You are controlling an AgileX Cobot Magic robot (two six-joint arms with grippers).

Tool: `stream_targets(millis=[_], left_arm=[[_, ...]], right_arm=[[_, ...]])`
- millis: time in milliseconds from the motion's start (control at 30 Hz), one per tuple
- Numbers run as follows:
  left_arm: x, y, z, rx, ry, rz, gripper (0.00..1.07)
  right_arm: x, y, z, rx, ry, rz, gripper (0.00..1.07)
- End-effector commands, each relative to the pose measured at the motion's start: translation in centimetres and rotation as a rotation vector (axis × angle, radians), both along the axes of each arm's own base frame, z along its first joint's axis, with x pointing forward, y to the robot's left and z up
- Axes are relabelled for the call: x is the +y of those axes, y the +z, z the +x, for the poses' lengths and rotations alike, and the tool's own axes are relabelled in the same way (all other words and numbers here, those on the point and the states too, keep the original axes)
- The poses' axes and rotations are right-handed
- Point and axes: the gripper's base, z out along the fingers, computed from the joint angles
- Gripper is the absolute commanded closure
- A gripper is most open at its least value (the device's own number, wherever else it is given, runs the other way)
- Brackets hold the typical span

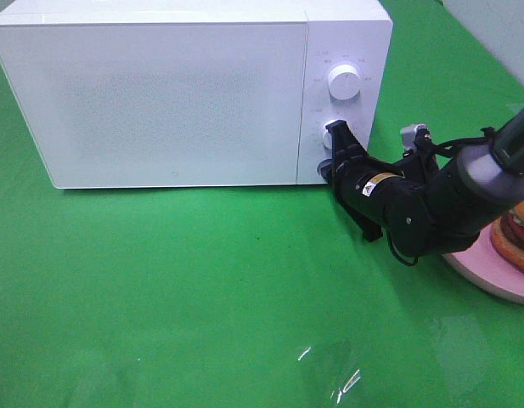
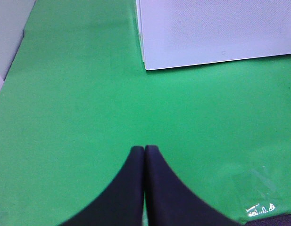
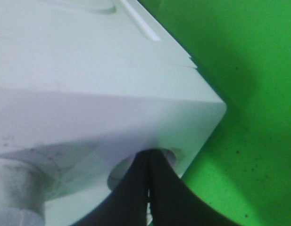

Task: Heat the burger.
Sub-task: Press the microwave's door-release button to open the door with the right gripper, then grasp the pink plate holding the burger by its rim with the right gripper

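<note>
Burger cut off at frame edge on pink plate; right gripper closed tight, half-hiding glossy white microwave lower knob.

Microwave at back left, right claw against its lower knob, burger on plate far right

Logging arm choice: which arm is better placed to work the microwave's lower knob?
Right. The right gripper, shut, is at the lower knob; the left gripper hangs over cloth, away from the microwave.

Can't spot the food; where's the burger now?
In the high view the burger sits at the far right edge on a pink plate, beside the right arm, outside the microwave.
</note>
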Motion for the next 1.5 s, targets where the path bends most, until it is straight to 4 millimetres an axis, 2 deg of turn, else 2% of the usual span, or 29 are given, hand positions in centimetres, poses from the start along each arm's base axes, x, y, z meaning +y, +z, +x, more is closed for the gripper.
stream_targets(millis=[33,333,667,733,767,800,900,933,1100,1167,1267,1300,1500], left_arm=[[0.0,0.0,-0.3,-0.033,0.006,-0.004,1.06],[0.0,0.0,-0.3,-0.033,0.006,-0.004,1.06],[0.0,0.0,-0.3,-0.033,0.006,-0.004,1.06],[0.0,0.0,-0.3,-0.033,0.006,-0.004,1.06],[0.0,0.0,-0.3,-0.033,0.006,-0.004,1.06],[0.0,0.0,-0.3,-0.033,0.006,-0.004,1.06],[0.0,0.0,-0.3,-0.033,0.006,-0.004,1.06],[0.0,0.0,-0.3,-0.033,0.006,-0.004,1.06],[0.0,0.0,-0.3,-0.033,0.006,-0.004,1.06],[0.0,0.0,-0.3,-0.033,0.006,-0.004,1.06],[0.0,0.0,-0.3,-0.033,0.006,-0.004,1.06],[0.0,0.0,-0.3,-0.033,0.006,-0.004,1.06],[0.0,0.0,-0.3,-0.033,0.006,-0.004,1.06]], right_arm=[[-0.4,2.6,2.3,-0.193,-0.077,0.084,1.07],[0.2,3.1,3.6,-0.215,-0.073,0.093,1.07],[0.0,3.2,3.1,-0.202,-0.068,0.087,1.07],[-0.6,3.0,1.7,-0.149,-0.066,0.068,1.07],[-0.6,3.0,1.7,-0.149,-0.066,0.068,1.07],[-1.0,3.2,0.7,-0.116,-0.060,0.056,1.07],[-1.2,3.3,-0.3,-0.104,-0.031,0.040,1.07],[-1.4,3.6,-1.2,-0.096,-0.002,0.026,1.07],[-1.7,3.7,-2.8,-0.078,0.034,0.005,1.07],[-2.1,3.6,-4.6,-0.056,0.095,-0.041,1.07],[-2.2,3.4,-5.3,-0.044,0.143,-0.101,1.07],[-2.1,3.1,-5.8,-0.034,0.206,-0.177,1.07],[-1.5,3.4,-6.3,-0.072,0.348,-0.308,1.05]])
